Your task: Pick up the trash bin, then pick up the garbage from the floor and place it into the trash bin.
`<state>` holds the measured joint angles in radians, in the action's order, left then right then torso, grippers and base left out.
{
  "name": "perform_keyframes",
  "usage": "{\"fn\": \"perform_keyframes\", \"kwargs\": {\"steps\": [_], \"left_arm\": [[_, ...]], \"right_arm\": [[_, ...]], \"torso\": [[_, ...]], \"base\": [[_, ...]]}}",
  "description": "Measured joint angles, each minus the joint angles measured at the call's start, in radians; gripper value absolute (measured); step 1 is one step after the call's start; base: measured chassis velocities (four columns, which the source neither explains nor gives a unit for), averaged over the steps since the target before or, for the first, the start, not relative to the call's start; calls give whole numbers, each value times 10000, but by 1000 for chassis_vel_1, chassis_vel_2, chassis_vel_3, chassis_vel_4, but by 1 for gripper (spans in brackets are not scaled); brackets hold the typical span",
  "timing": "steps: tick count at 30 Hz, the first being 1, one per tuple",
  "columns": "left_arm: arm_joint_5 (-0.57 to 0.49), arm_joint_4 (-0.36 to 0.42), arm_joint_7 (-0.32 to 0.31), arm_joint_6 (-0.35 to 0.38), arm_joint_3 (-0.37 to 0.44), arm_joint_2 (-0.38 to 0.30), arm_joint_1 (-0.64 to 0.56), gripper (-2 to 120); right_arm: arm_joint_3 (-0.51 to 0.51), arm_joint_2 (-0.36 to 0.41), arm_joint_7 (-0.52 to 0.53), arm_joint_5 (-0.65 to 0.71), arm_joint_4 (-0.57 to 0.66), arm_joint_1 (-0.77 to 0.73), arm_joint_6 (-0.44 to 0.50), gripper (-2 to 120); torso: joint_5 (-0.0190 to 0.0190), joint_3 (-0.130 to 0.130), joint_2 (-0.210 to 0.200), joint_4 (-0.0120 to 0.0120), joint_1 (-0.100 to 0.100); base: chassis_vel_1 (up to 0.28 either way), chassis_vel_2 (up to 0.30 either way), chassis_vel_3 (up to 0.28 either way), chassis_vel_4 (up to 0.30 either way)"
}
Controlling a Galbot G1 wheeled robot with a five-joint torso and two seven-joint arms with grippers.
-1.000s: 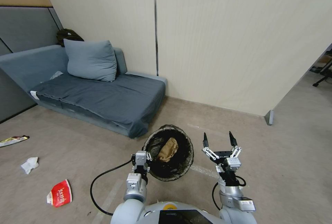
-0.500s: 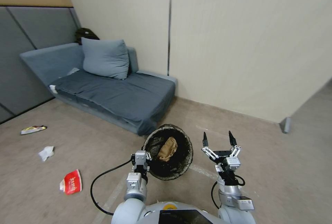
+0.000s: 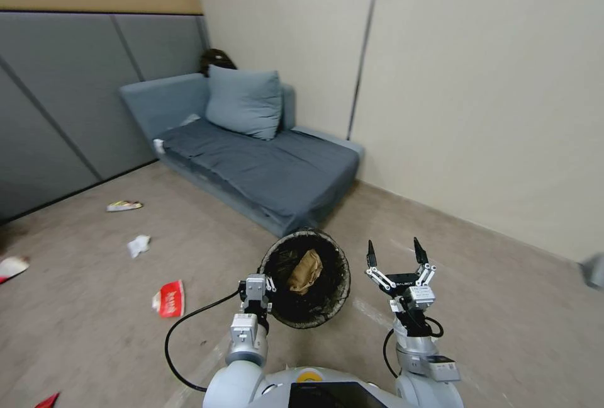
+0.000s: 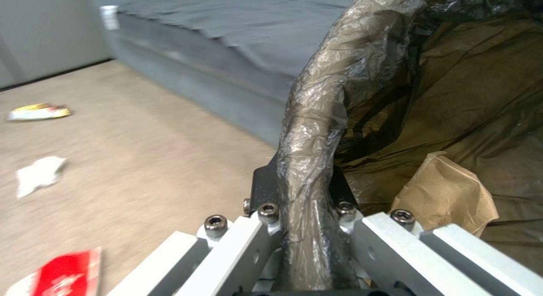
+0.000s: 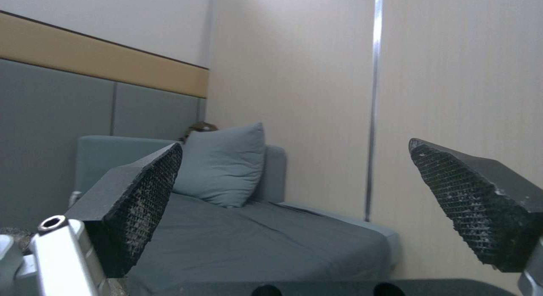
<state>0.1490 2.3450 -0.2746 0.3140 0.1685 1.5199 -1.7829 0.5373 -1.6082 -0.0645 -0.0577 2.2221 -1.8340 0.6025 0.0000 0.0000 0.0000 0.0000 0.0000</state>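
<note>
- Left tool (image 3: 257, 286) pinches the left rim of the small round trash bin with the dark brown-black liner bag (image 3: 306, 279); in the left wrist view the left tool (image 4: 300, 202) has one dark pad on each side of the bag-wrapped rim of the bin (image 4: 317, 118).
- Bin sits in front of the robot, between the two arms, mouth tilted toward the head camera.
- Crumpled tan paper piece (image 3: 304, 271) lies inside the bin, also seen in the left wrist view (image 4: 447, 194) against the liner.
- Right tool (image 3: 394, 252) is just right of the bin, spread wide, tips up, holding nothing; right wrist view shows the two textured pads of the right tool (image 5: 294, 202) well apart.
- Garbage on the beige carpet floor (image 3: 491, 307), all left of the bin: red-and-white wrapper (image 3: 168, 299) nearest, white tissue wad (image 3: 138, 245) farther left, yellow snack wrapper (image 3: 124, 206) farther still, well apart from the bin.
- Another red-and-white piece (image 3: 11, 266) is at the far left edge; a red scrap (image 3: 48, 400) is at the bottom left.
- Grey-blue sofa with a matching cushion (image 3: 264, 156) stands beyond the bin against the cream wall (image 3: 478, 80).
</note>
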Motion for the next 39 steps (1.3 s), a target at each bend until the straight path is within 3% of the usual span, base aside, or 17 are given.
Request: {"fn": "perform_keyframes", "kwargs": {"steps": [39], "left_arm": [[88,97,-16,-84,2,13,-47,0]], "right_arm": [[-10,2,-67,48,-43,107,114,100]], "torso": [[0,0,0,0,1]], "base": [[125,126,124,123]]}}
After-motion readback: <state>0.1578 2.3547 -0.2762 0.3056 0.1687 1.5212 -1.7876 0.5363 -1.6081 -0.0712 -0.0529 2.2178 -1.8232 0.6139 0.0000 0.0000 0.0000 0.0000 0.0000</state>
